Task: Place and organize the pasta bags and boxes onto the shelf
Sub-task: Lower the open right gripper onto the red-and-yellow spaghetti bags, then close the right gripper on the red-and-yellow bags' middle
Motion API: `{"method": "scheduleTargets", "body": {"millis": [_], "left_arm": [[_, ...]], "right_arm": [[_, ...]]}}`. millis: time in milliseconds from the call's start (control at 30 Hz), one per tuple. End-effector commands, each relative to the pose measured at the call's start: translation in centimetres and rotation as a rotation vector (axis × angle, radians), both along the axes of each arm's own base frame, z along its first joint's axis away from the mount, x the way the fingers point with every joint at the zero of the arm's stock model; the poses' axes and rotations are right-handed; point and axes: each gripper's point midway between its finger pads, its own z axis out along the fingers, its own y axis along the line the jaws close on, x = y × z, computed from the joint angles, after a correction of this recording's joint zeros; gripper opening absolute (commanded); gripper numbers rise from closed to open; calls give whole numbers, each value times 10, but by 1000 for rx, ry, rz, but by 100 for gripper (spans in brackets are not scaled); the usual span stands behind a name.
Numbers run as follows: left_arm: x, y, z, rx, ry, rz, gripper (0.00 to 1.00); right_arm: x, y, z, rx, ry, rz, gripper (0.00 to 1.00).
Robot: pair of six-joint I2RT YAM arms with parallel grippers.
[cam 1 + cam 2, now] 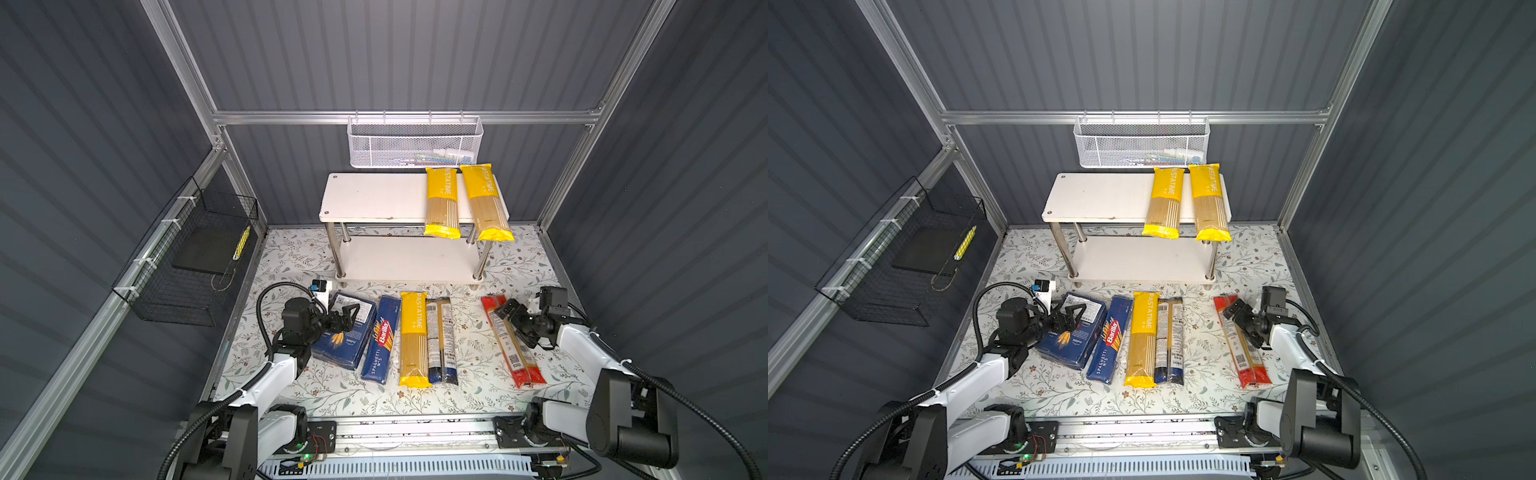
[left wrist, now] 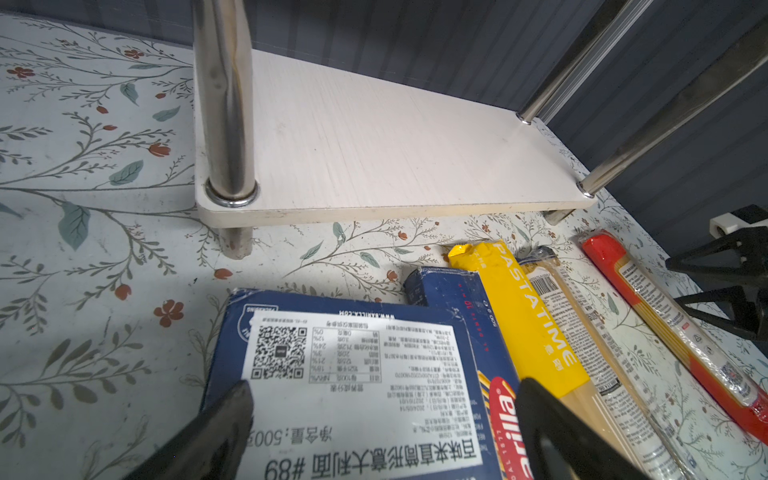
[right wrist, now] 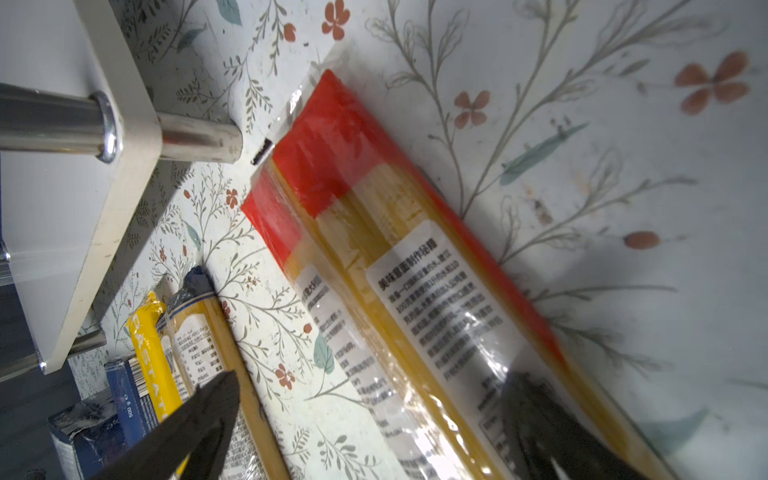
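Bright top light, soft shadows, glare on red-ended bag (image 3: 415, 270) wrap, wrist pics blurry up close

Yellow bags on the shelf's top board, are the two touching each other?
Apart. Both top views show a strip of bare white shelf between the left bag and the right bag, widening toward the front.

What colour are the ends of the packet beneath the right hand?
Red; the packet shows best in the right wrist view.

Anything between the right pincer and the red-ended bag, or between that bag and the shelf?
Nothing visible: the open right pincer hangs over the red-ended bag, with bare mat between bag and shelf.
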Motion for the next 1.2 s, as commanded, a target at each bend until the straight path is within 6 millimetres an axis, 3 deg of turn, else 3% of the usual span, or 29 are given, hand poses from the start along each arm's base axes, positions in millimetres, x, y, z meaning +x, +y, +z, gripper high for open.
{"method": "scheduleTargets", "body": {"millis": [0, 300, 633, 800, 967, 1167], "left_arm": [[4, -3, 9, 6, -23, -13, 99], [3, -3, 8, 7, -21, -13, 99], [3, -3, 9, 6, -25, -14, 99], [3, -3, 9, 6, -26, -13, 99], [3, -3, 8, 5, -22, -15, 99], [3, -4, 8, 4, -20, -15, 99]], "right_arm": [[-24, 13, -10, 54, 81, 16, 99], [-33, 25, -14, 66, 91, 37, 99], [-38, 60, -8, 54, 85, 130, 99], [-45, 38, -5, -109, 131, 98, 99], [-51, 15, 26, -291, 92, 39, 99], [-48, 26, 42, -324, 9, 103, 99]]}}
